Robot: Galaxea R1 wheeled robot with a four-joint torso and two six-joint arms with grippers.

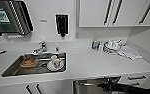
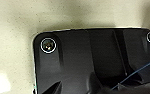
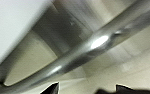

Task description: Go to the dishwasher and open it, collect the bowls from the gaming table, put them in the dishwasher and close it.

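The dishwasher (image 1: 89, 87) sits under the white counter, its brushed-steel front at the bottom middle of the head view. My right arm (image 1: 127, 88) comes in from the lower right, and my right gripper (image 1: 110, 81) is at the dishwasher's top edge. In the right wrist view the steel bar handle (image 3: 91, 50) runs slantwise very close, just beyond my right gripper (image 3: 88, 88). Its dark fingertips (image 3: 53, 88) stand apart with nothing between them. The left wrist view shows pale speckled floor (image 2: 13, 30). The bowls and the gaming table are out of view.
A steel sink (image 1: 11, 70) holds a plate and a cup, with a faucet (image 1: 42, 47) behind. A black dispenser (image 1: 61, 25) hangs on the wall. Bottles (image 1: 96, 45), stacked dishes (image 1: 112, 46) and a cloth (image 1: 129, 53) lie on the counter (image 1: 91, 62). White drawers (image 1: 137, 78) and cupboard doors flank the dishwasher.
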